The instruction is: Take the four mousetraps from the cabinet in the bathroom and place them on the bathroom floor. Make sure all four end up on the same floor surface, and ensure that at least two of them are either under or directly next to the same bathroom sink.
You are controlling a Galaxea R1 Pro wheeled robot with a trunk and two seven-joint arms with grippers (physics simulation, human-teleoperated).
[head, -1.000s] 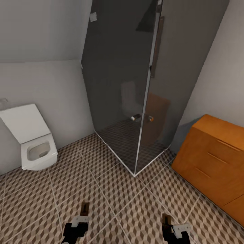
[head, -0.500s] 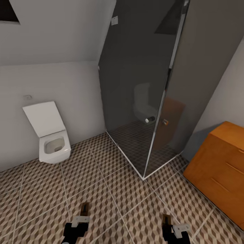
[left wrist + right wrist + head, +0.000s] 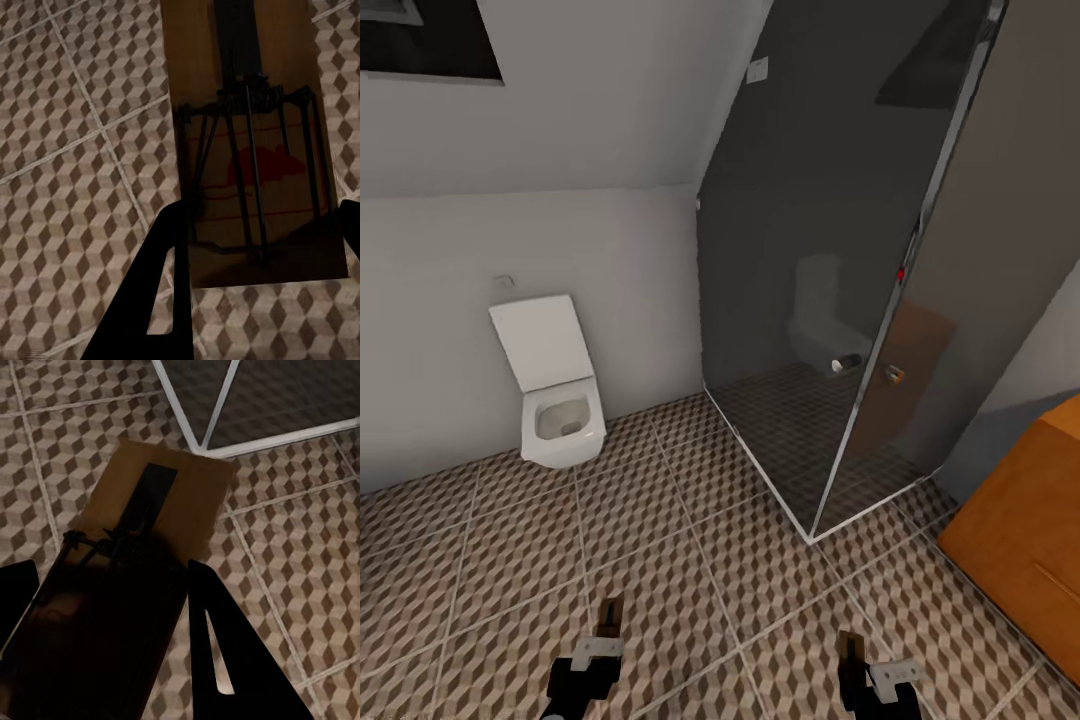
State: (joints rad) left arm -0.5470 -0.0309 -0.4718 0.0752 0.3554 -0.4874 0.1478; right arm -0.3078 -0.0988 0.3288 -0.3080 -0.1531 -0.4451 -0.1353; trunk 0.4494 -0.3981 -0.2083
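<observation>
My left gripper (image 3: 600, 645) is shut on a tan mousetrap (image 3: 610, 612) that sticks out forward over the cube-patterned bathroom floor (image 3: 680, 540). In the left wrist view the mousetrap (image 3: 247, 135), with its dark wire parts and red print, sits between the fingers (image 3: 161, 277). My right gripper (image 3: 855, 665) is shut on a second mousetrap (image 3: 847, 645). The right wrist view has that mousetrap (image 3: 150, 525) between its dark fingers (image 3: 217, 645). A corner of the orange-brown cabinet (image 3: 1020, 530) stands at the right edge. The bathroom sink is out of view.
A white wall-hung toilet (image 3: 560, 400) with its lid up stands at the left against the white wall. A dark glass shower enclosure (image 3: 830, 300) fills the middle and right, its corner (image 3: 812, 535) reaching onto the tiles. Open tiled floor lies ahead of both grippers.
The camera has swung left: toilet and shower shifted right in the picture and most of the cabinet slid off the right edge. Both grippers keep their mousetraps, unchanged.
</observation>
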